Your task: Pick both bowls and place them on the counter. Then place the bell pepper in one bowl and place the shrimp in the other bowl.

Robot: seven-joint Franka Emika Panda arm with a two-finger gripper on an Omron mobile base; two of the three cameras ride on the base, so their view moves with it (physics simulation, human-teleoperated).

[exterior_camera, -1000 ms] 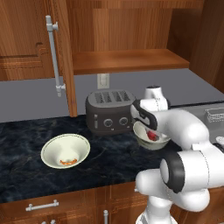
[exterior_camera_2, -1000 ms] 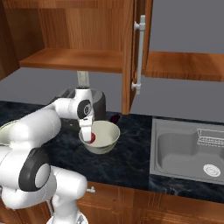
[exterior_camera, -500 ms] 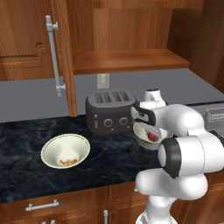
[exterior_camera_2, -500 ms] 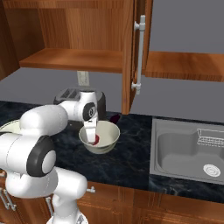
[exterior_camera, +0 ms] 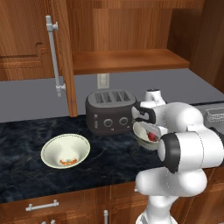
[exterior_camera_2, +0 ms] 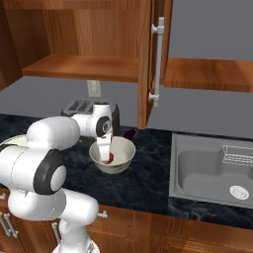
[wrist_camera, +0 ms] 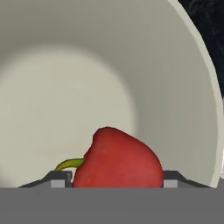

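Glossy red bell pepper (wrist_camera: 117, 159): now down inside deeper cream bowl (exterior_camera_2: 112, 154), right; gripper (wrist_camera: 117, 179) jaws straddling, grip uncertain; shrimp (exterior_camera: 67, 162) bowled, left

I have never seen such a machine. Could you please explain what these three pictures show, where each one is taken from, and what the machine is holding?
This is a white robot arm on a driving base, in a computer-drawn kitchen. Two pictures come from cameras on the base, behind the arm to its left and right. The third looks along the pincer from the hand itself. On the black counter stand a toaster and two cream bowls. The wide bowl contains an orange shrimp. The pincer reaches down into the deeper bowl, and the red bell pepper sits between its two fingertips. Whether it grips the pepper or has released it, the pictures do not tell.
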